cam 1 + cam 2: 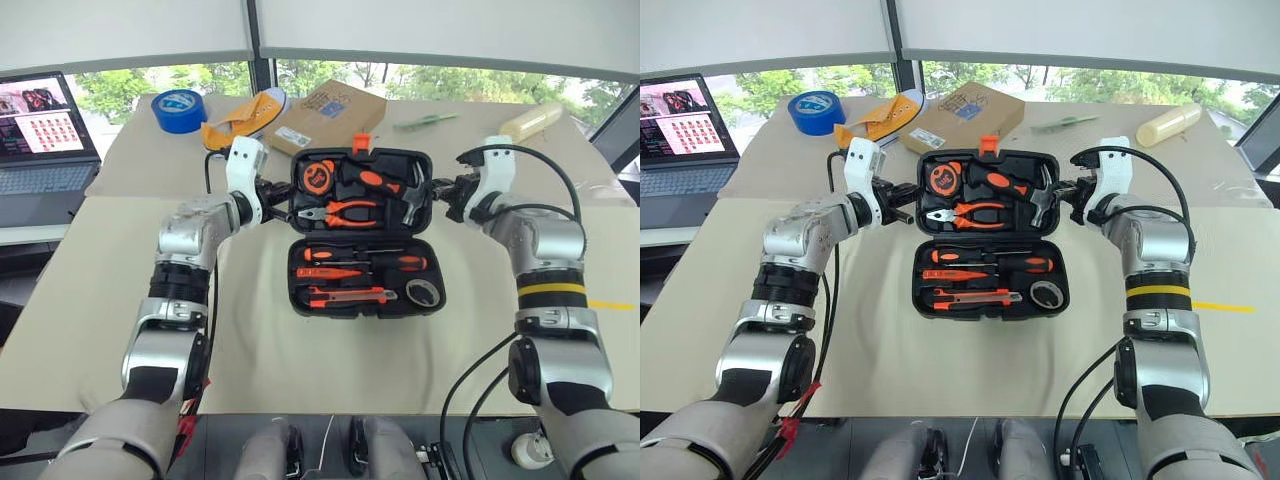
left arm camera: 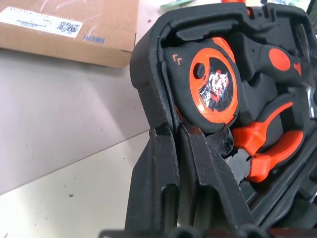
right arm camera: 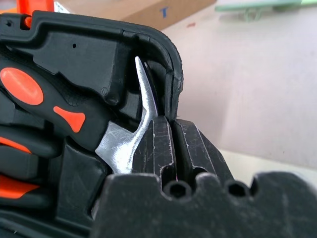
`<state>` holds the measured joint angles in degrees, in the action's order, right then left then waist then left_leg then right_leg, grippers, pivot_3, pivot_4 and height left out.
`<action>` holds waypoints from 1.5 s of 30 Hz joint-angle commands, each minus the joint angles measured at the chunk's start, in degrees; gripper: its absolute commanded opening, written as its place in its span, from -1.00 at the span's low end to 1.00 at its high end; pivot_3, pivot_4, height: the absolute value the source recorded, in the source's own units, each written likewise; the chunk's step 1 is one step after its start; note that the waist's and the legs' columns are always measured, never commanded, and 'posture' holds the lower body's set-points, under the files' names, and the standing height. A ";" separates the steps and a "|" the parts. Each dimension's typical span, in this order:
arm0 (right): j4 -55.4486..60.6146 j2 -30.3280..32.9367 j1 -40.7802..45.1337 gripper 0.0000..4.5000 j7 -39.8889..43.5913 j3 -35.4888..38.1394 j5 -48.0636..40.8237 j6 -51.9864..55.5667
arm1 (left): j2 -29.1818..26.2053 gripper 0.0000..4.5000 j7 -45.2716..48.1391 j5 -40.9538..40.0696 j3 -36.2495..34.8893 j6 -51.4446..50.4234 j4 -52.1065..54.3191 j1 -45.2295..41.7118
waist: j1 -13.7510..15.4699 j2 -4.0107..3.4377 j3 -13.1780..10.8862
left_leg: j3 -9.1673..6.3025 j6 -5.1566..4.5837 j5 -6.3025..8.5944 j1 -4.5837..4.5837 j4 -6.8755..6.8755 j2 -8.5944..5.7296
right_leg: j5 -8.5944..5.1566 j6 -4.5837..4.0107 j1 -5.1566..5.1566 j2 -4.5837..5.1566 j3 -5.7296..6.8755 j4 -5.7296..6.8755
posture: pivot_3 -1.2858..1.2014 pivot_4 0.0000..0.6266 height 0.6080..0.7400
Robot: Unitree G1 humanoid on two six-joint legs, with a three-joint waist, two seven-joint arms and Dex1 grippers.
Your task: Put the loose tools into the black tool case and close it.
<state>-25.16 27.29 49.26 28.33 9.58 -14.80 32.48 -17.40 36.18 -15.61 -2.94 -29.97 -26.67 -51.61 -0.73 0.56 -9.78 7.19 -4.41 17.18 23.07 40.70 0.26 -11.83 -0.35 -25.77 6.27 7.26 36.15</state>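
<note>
While both arms reach in from opposite sides, the black tool case lies open on the table between them, its lid half farther from the robot. Left gripper sits at the lid's left edge, fingers pressed together on the rim; left wrist view shows that rim pinched between the fingers, with an orange tape measure just past the tips and orange plier handles beside it. Right gripper is at the lid's right edge, likewise closed on the rim; right wrist view gives the pinch close up, a hammer claw of bare metal just inside the wall by the fingers. Head views add what the wrists miss: the near half holds two screwdrivers, a utility knife and a small dark tape roll in their slots. Beyond the grippers sit a cardboard box with a white printed label, text unreadable, a blue tape roll, and off past the left gripper an open laptop.
</note>
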 commanded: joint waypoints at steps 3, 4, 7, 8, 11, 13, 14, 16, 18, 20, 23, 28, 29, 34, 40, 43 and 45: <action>18.66 -1.69 -7.98 -0.99 2.09 1.11 -3.95 -2.36 | 1.23 -1.00 4.67 -1.59 3.44 3.85 14.12 7.74 | 0.05 -0.01 0.01 | -0.02 0.00 0.00 0.04 0.00 -0.04 | -0.03 0.04 -0.02 0.06 0.00 -0.01 | 0.03 -0.52 0.87; 20.90 -1.95 -9.66 -0.99 2.12 1.26 -4.07 -2.93 | 1.27 -1.00 4.26 -1.79 3.10 4.04 15.67 8.76 | 0.06 -0.01 0.01 | -0.03 0.00 0.00 0.05 0.00 -0.04 | -0.03 0.04 -0.02 0.06 -0.01 -0.02 | 0.03 -0.52 0.87; 25.82 -2.43 -13.88 -0.99 1.92 1.62 -3.55 -5.69 | 1.38 -1.00 2.61 -2.15 1.98 4.18 19.85 11.14 | 0.08 -0.01 0.01 | -0.04 0.00 0.00 0.04 0.05 -0.06 | -0.03 0.04 0.01 0.06 -0.05 0.03 | 0.03 -0.52 0.87; 27.45 -1.93 -15.59 -0.99 2.70 0.95 -2.55 -7.88 | 1.27 -1.00 2.18 -1.91 1.80 4.59 21.04 11.90 | 0.07 -0.01 0.01 | -0.03 -0.01 0.00 0.02 0.09 -0.06 | -0.02 0.03 0.03 0.06 -0.09 0.04 | 0.03 -0.52 0.87; 32.49 0.20 -22.25 -0.99 5.79 -1.27 0.88 -16.71 | 0.61 -1.00 1.22 -1.41 1.42 5.07 25.52 14.91 | 0.15 -0.01 0.01 | -0.04 -0.05 -0.03 -0.10 0.13 -0.06 | -0.01 0.01 0.14 0.08 -0.14 0.08 | 0.03 -0.52 0.87; 36.06 1.31 -27.03 -0.99 7.12 -0.97 1.18 -20.02 | -0.49 -1.00 1.14 -1.29 1.33 4.82 29.43 17.78 | 0.09 -0.01 0.01 | -0.05 -0.05 -0.03 -0.29 0.12 -0.03 | -0.01 0.02 0.37 0.07 -0.15 0.04 | 0.03 -0.52 0.87; 38.86 2.15 -30.00 -1.00 8.22 -0.22 0.33 -20.81 | -1.12 -0.74 0.71 -2.03 0.63 3.24 32.22 19.71 | 0.09 -0.01 0.01 | -0.06 -0.05 -0.03 -0.32 0.09 -0.03 | -0.01 0.02 0.41 0.07 -0.16 0.02 | 0.03 -0.52 0.87; 45.83 3.77 -36.14 -0.84 10.29 2.31 -3.15 -19.89 | -2.53 -0.56 -0.29 -4.71 -1.63 -1.16 39.14 24.55 | 0.04 -0.01 0.01 | -0.09 -0.04 -0.03 -0.35 0.06 0.02 | -0.01 0.02 0.44 0.05 -0.16 0.00 | 0.03 -0.52 0.87; 53.95 5.16 -42.51 -0.57 11.18 6.20 -8.40 -16.42 | -4.57 -0.23 -1.06 -7.68 -4.22 -5.68 47.05 30.85 | -0.17 -0.02 0.02 | -0.10 -0.03 -0.02 -0.50 0.02 0.15 | -0.02 0.01 0.56 0.00 -0.21 -0.03 | 0.03 -0.52 0.87; 60.35 6.50 -48.03 -0.27 11.51 9.88 -13.12 -13.27 | -6.58 0.10 -1.65 -10.09 -6.67 -9.30 52.85 36.27 | -0.32 -0.04 0.02 | -0.07 0.04 0.02 -0.69 -0.06 0.36 | -0.03 0.00 0.66 -0.05 -0.33 -0.08 | 0.03 -0.52 0.87; 67.39 8.66 -56.47 0.02 12.49 15.18 -18.73 -9.69 | -10.01 0.63 -2.21 -11.74 -11.25 -11.66 57.28 43.08 | 0.11 -0.03 0.01 | -0.09 0.14 0.07 -0.92 0.06 0.49 | -0.07 -0.04 0.83 -0.09 -0.38 -0.15 | 0.03 -0.52 0.87; 67.55 12.25 -61.78 0.49 9.90 18.44 -23.82 -1.07 | -12.84 1.00 -2.59 -14.30 -14.97 -14.03 57.01 47.04 | 1.07 0.05 0.04 | -0.31 0.60 0.37 -1.66 0.12 0.54 | -0.36 0.23 1.62 0.22 -0.56 -0.16 | 0.03 -0.52 0.87; 66.61 12.88 -61.75 0.49 10.66 17.97 -24.00 -0.95 | -12.94 1.00 -2.57 -14.68 -14.58 -14.15 56.66 46.37 | 1.25 0.05 0.05 | -0.31 0.64 0.37 -1.66 0.14 0.52 | -0.30 0.15 1.63 0.26 -0.59 -0.16 | 0.03 -0.52 0.87; 68.13 24.70 -78.90 0.49 34.37 24.02 -26.77 1.90 | -20.26 1.00 3.50 -15.18 -14.33 -14.57 53.89 47.95 | 2.63 0.02 0.07 | -0.24 0.53 0.28 -1.58 0.18 0.43 | -0.15 -0.06 1.53 0.18 -0.77 -0.10 | 0.03 -0.52 0.87; 65.16 29.38 -84.94 0.49 43.40 27.91 -22.19 -2.77 | -34.90 1.00 19.90 -12.98 -10.79 -7.54 42.56 46.10 | 2.30 0.27 0.19 | -0.26 0.21 0.13 -1.58 0.13 0.64 | -0.32 -0.13 1.50 -0.03 -0.78 -0.16 | 0.03 -0.52 0.87; 64.25 30.17 -81.42 0.49 42.09 23.56 -19.72 -4.03 | -35.07 1.00 22.16 -6.64 -3.25 -0.03 31.22 33.94 | 3.17 0.26 0.18 | -0.27 0.50 0.37 -1.58 0.10 0.58 | -0.41 0.01 1.48 0.17 -0.82 -0.23 | 0.03 -0.52 0.87; 63.66 30.49 -79.19 0.39 41.20 20.09 -17.28 -5.16 | -32.78 1.00 22.86 -2.83 1.53 4.37 25.06 26.76 | 3.78 0.29 0.19 | -0.32 0.61 0.40 -1.43 0.15 0.55 | -0.36 -0.05 1.41 0.21 -0.70 -0.26 | 0.03 -0.52 0.87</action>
<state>38.77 57.42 -31.17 70.31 32.11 -34.25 29.31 -51.86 57.80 -22.30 -5.19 -31.12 2.97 -19.74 3.05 0.86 -9.59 6.86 -3.81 17.55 21.73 40.85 0.77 -12.13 -0.45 -24.38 6.42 6.60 35.87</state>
